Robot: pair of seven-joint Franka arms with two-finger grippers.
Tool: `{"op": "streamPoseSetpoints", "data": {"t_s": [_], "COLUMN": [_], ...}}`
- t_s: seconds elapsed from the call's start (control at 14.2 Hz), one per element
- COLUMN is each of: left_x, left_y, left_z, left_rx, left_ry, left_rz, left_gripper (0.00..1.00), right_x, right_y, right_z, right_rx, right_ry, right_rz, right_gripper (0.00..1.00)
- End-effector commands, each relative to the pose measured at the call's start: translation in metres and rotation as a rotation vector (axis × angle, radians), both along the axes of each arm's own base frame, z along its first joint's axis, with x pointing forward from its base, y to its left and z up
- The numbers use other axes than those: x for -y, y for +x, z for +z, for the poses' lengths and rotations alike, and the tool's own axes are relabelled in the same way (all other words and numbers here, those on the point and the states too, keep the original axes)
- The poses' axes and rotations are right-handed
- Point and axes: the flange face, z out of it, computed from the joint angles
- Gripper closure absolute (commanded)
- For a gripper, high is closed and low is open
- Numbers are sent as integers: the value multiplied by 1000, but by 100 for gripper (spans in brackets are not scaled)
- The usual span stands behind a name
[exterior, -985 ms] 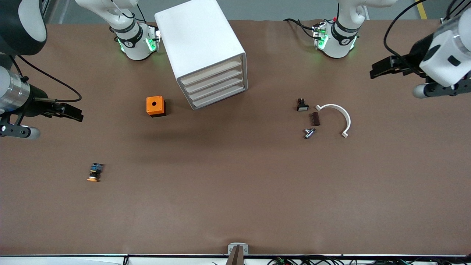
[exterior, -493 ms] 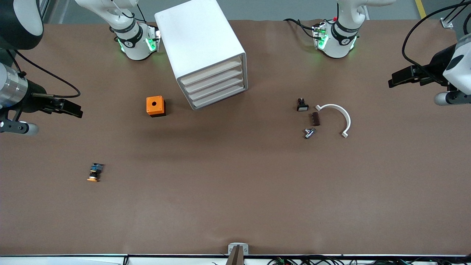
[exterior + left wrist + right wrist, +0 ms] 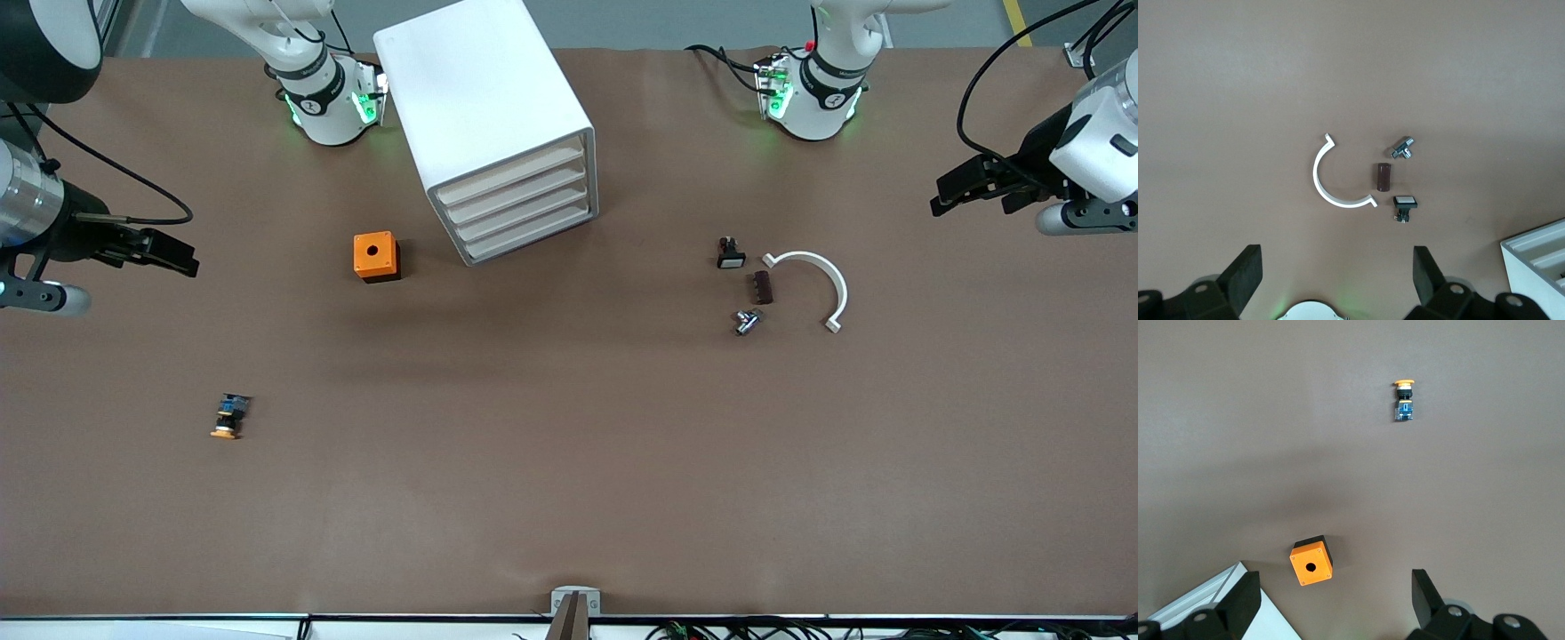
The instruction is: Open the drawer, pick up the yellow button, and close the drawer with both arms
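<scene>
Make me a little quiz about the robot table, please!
1. True or false: the top drawer is pulled out.
2. The button lies: A) in the drawer, B) on the table, C) in a gripper.
3. Which gripper is over the end of the table where the orange box sits?

Key: 1 false, all four are shut. 2 B. 3 The right gripper, open and empty like the left gripper.

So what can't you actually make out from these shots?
- What the four drawers hold: the cabinet has them all shut in the front view.
- The drawer has no handle that shows.
- The small metal part: too tiny to identify in either the front or the left wrist view.
- Both arms: cut off by the front view's edges.
- The button: any marking is too small.
</scene>
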Motion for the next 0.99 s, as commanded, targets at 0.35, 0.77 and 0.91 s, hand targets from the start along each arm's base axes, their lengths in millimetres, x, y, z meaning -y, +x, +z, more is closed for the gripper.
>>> {"op": "streamPoseSetpoints", "data": {"t_s": [0.35,0.77,0.91], "left_x": [-4,-7,-10], "left_y": [-2,-3,-3], "left_z": [26,59,62], "left_rx": [90,145,147], "left_ry": [19,22,25], "left_rz": [-9,2,3], "left_gripper": [1,1,1], "right_x": [2,1,3], "right_y": [-35,-36,-38], "right_z": [-2,-2,1], "right_rx": [97,77,69], "right_ry": [9,8,7], "right_rz": [-22,-19,-25], "right_gripper": [0,0,0]}}
